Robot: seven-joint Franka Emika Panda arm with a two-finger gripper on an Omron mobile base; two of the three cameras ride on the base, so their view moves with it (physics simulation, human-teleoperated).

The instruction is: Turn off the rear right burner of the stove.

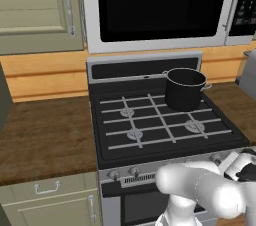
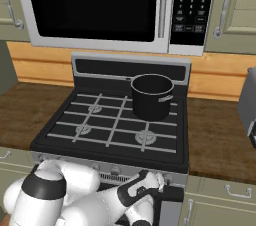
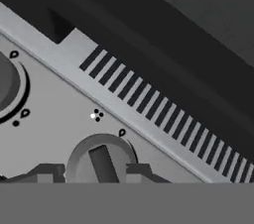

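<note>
The stove (image 1: pixel 150 115) stands in the middle of the wooden counter (image 1: pixel 45 135), under the microwave (image 1: pixel 160 7). At the left of its silver front strip (image 1: pixel 125 174) sit two small knobs (image 1: pixel 114 174), untouched and well apart from the arm. A black pot (image 1: pixel 185 89) rests on the rear right burner; no flame can be made out under it, so whether the burner is lit or out cannot be told from here.

Further right, the arm reaches low across the stove front, and the gripper (image 2: pixel 159 180) is up against the right end of the knob strip, beside the vent slots (image 3: pixel 158 104). In the hand view a round grey knob (image 3: pixel 101 161) with a raised bar sits just between the two finger tips (image 3: pixel 47 173), one on each side. The fingers are spread around it; whether they press its sides yet cannot be told. Another knob (image 3: pixel 7 82) shows at the left edge of that view.

By my judgement the reach is done and the gripper is set on a right-hand knob. What is left is to close on it, turn it to off, and let go.
</note>
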